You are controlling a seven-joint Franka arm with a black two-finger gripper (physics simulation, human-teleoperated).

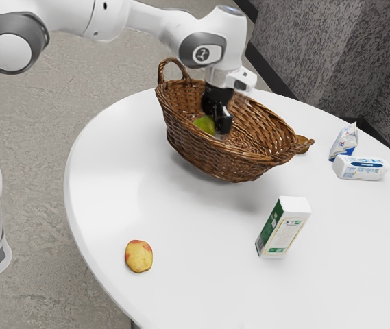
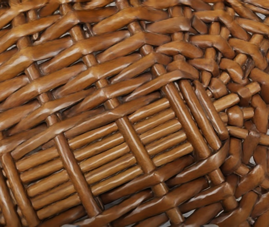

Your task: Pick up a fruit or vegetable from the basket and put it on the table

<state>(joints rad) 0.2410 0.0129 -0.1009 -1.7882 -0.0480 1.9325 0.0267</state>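
Inside the wicker basket (image 1: 201, 149), the black gripper (image 1: 220, 124) points down from the white arm (image 1: 147, 17), its lower part below the basket's rim. A green fruit (image 1: 204, 125) is in the basket too, just beside the gripper on the exterior view's left; whether the two touch, I cannot tell. Nor can I tell whether the fingers are spread or pressed together.

The wrist view looks closely at the basket's brown weave, with a patch of straight parallel rods (image 2: 110, 151) set among the crossing strands.

The basket stands on the round white counter (image 1: 112, 171). Nearer the camera than the basket, and toward the exterior view's left, a yellow fruit with red patches (image 1: 138, 257) lies on the counter, well apart from it. On the basket's near side, toward the exterior view's right, stands a white and green carton (image 1: 282, 228). Beyond the basket's handle at the exterior view's right, partly hidden by it, is a brown rounded thing (image 1: 302, 147). Farther right of the basket are a blue and white pack (image 1: 344, 142) and, near it, a white carton with blue markings (image 1: 361, 168) lying on its side.
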